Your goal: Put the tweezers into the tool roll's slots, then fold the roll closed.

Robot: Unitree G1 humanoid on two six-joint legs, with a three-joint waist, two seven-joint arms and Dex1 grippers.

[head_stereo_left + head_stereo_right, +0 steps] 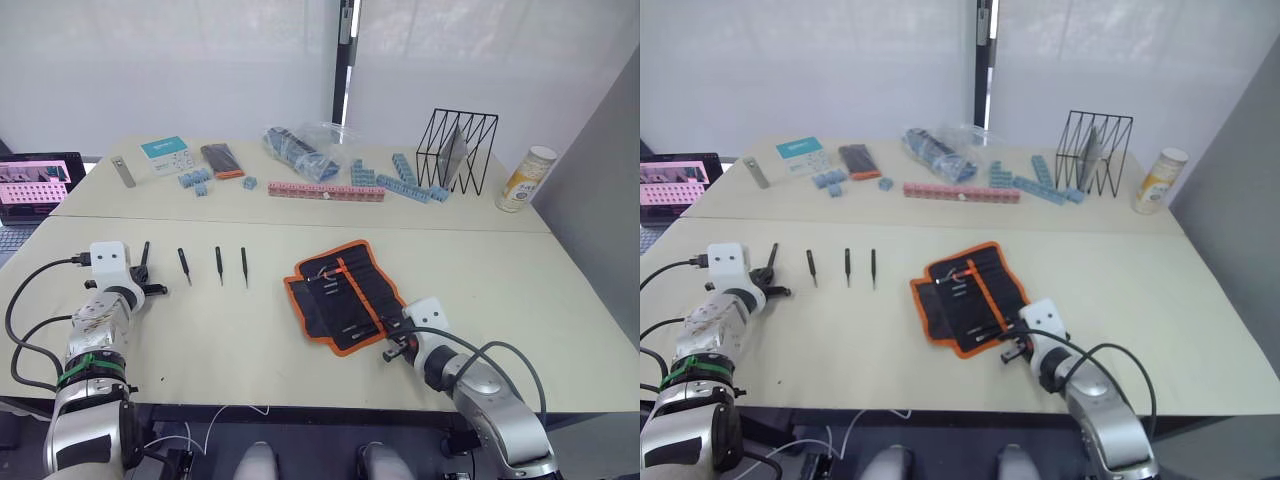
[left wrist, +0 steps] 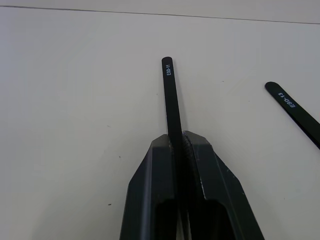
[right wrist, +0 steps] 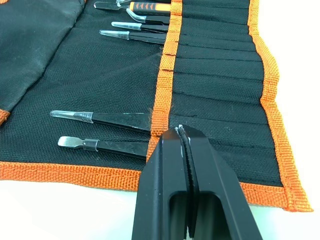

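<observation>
Holding one slim black pointed tweezer (image 2: 171, 100) clamped between its two black fingers, the left gripper (image 1: 143, 272) sits at the near left of the pale matte table (image 1: 520, 290); white lettering marks the tweezer's rounded free end. Three more loose black tweezers (image 1: 217, 263) lie in a row on the table between that gripper and the black fabric tool roll with orange edging (image 1: 340, 295), which lies open and flat near the table's middle. Across its woven inner face runs an orange band, with narrow black fabric slots (image 3: 220, 85) sewn beside it; several already hold tools with bare metal tips, and the middle ones look empty. The right gripper (image 3: 186, 165) rests at the roll's near edge, its ribbed fingers pressed together on nothing that can be seen, seemingly pinning the cloth.

By my reading, loading is partway done and folding has not begun. The next move calls for carrying the held tweezer across to the roll, lining it up lengthwise with an empty slot and sliding it under the band; limp fabric may bunch.
</observation>
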